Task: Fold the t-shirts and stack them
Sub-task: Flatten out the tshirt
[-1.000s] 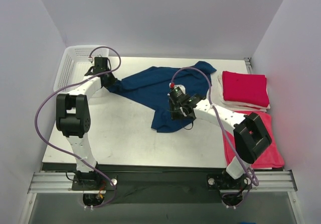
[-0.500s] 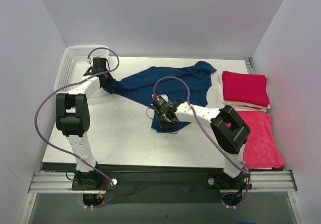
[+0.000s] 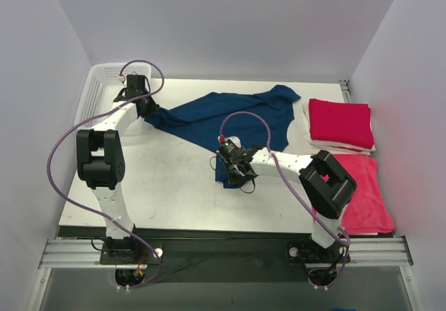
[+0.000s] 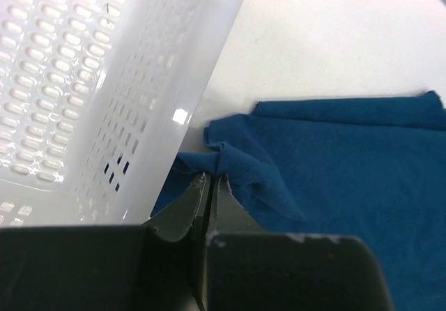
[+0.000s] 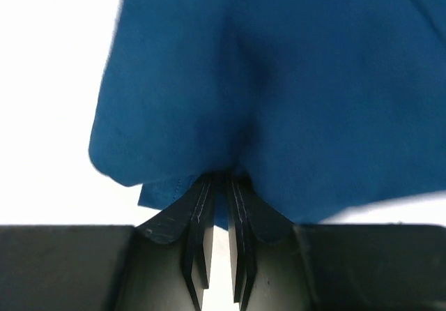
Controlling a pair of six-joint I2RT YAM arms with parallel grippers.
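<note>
Your navy t-shirt [image 3: 230,116] lies mid-table toward far side, long axis left-right, from white mesh basket [image 3: 97,95] toward folded red t-shirts [image 3: 341,123]; one flap points to near edge. Soft matte knit, rumpled. Left gripper [image 4: 209,180] clenched on bunched corner beside basket wall; you see that in left wrist view and from overhead. Right gripper [image 5: 221,183] pinches flap's hem; overhead view hides that pinch.

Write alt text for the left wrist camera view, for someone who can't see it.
The left gripper is shut on a bunched edge of the navy t-shirt, close beside the slanting wall of the white mesh basket. The rest of the shirt spreads to the right over the pale table.
</note>
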